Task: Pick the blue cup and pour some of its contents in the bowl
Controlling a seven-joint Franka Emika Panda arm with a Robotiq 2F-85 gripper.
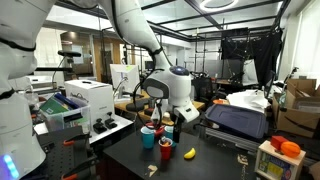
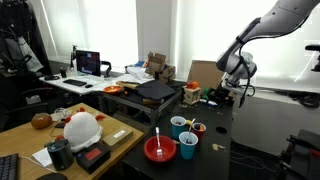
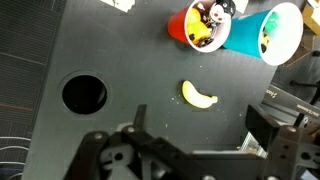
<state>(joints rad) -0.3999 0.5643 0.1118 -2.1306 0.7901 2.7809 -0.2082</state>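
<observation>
In the wrist view a blue cup (image 3: pixel 265 32) stands at the top right, touching a red cup (image 3: pixel 203 25) full of small items. My gripper (image 3: pixel 200 125) is open and empty above the dark table, short of both cups. A yellow banana (image 3: pixel 198 96) lies between its fingers and the cups. In an exterior view two blue cups (image 2: pixel 180 127) (image 2: pixel 187 148) stand by the red bowl (image 2: pixel 160 150), which has a stick in it. The gripper (image 2: pixel 228 97) hangs well above and behind them. In an exterior view the gripper (image 1: pixel 168 120) hovers over bare table.
A round hole (image 3: pixel 84 93) opens in the tabletop at the left of the wrist view. A banana (image 1: pixel 190 152) lies beside the cups. Printers and boxes (image 1: pixel 80 105) crowd the neighbouring desks, and a black case (image 2: pixel 158 92) sits behind the table.
</observation>
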